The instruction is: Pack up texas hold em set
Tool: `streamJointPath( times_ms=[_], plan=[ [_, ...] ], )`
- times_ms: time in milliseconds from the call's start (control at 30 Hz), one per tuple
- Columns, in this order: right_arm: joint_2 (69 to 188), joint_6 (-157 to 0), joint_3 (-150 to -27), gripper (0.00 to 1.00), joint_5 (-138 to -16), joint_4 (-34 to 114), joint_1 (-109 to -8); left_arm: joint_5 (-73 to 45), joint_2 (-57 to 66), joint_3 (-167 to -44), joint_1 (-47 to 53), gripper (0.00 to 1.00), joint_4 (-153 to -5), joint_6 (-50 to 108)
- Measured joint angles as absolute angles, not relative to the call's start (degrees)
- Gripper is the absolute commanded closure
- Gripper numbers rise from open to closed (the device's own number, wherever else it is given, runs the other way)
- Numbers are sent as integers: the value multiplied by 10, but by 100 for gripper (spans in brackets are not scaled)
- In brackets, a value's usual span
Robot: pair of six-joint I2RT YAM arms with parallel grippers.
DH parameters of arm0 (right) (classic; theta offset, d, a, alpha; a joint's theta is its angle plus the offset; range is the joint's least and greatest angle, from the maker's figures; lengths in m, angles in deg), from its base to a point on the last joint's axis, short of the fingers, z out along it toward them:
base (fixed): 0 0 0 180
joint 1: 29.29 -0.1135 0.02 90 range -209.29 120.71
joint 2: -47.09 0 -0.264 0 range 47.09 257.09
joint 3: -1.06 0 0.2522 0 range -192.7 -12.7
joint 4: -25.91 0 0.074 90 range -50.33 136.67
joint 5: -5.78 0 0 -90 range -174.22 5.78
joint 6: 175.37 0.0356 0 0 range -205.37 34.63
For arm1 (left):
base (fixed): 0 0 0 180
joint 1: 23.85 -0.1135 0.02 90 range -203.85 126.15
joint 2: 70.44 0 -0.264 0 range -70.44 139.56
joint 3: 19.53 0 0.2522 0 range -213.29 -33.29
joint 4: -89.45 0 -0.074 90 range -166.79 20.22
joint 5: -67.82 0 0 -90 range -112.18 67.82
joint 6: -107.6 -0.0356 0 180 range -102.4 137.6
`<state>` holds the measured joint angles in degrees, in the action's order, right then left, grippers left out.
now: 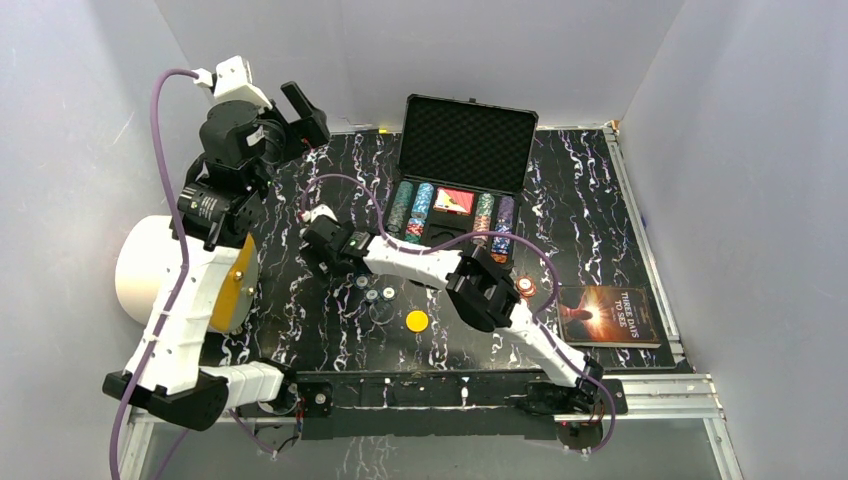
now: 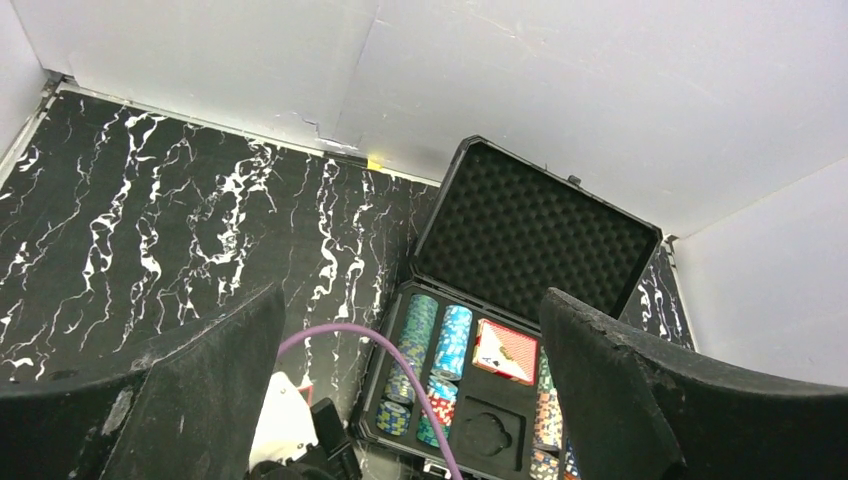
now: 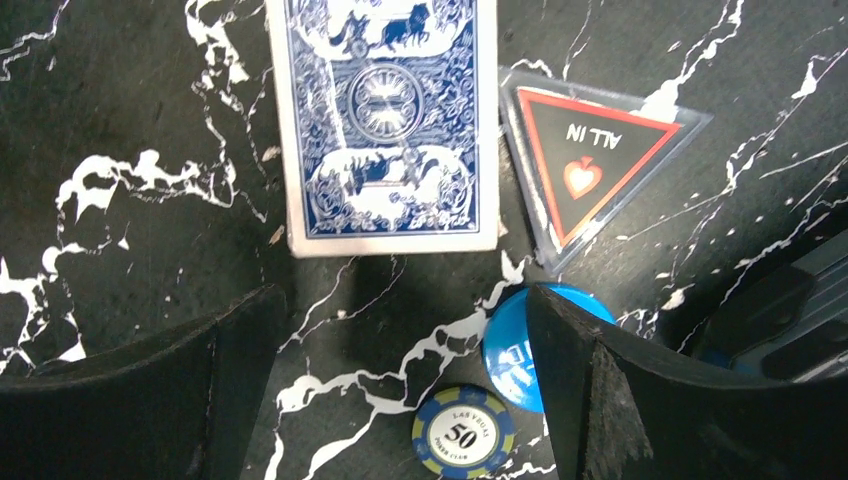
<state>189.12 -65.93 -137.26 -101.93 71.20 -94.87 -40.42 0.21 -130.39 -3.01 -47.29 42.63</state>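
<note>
The black case (image 1: 518,148) stands open at the back of the table, its foam-lined lid upright. In its tray lie rows of poker chips (image 1: 412,210) and a red card deck (image 1: 455,200); the left wrist view shows the tray (image 2: 497,432) and the deck (image 2: 505,350) too. My right gripper (image 3: 405,310) is open and empty, low over the table near a blue card deck (image 3: 390,120), a triangular "ALL IN" marker (image 3: 590,165), a blue disc (image 3: 510,350) and a 50 chip (image 3: 463,437). My left gripper (image 1: 310,118) is open, empty and raised high at the back left. A yellow disc (image 1: 417,321) lies near the front.
A few loose chips (image 1: 372,293) lie left of centre, and one reddish chip (image 1: 526,287) lies by my right forearm. A dark book (image 1: 610,315) lies at the right. A big white cylinder (image 1: 150,268) stands at the left edge. A purple cable (image 2: 400,370) crosses in front of the case.
</note>
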Motion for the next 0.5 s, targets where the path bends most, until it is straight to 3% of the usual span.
streamJointPath(
  times_ms=[167, 367, 500],
  plan=[
    [1909, -659, -1396, 2, -1014, 703, -937, -409, 1, -1304, -30, 2, -471, 422],
    [1925, -664, -1410, 19, -996, 682, -927, -411, 1, -1304, -30, 1, -467, 418],
    [1927, -670, -1411, 18, -988, 673, -925, -412, 3, -1304, -30, 2, -467, 416]
  ],
)
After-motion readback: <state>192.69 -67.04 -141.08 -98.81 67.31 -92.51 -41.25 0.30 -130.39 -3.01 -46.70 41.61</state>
